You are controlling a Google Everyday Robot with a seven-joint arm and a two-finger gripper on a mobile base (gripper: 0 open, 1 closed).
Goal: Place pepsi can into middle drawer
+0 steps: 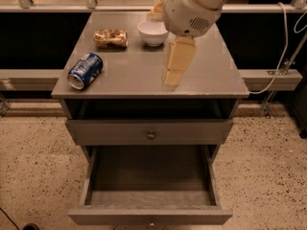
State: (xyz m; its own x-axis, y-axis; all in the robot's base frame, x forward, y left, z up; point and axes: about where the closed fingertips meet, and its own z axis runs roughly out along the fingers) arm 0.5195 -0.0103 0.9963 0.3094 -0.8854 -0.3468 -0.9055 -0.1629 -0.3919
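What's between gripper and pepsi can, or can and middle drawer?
Nothing visible. The gripper hangs above the grey tabletop, apart from the blue metal pepsi can; the grey wooden middle drawer stands closed below.

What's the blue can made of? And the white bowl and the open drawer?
The can looks like shiny metal: silver rim, glossy blue side. The bowl seems glazed ceramic or plastic, smooth white. The drawer looks like grey-painted wood, matte. The gripper hangs over the tabletop, right of the can.
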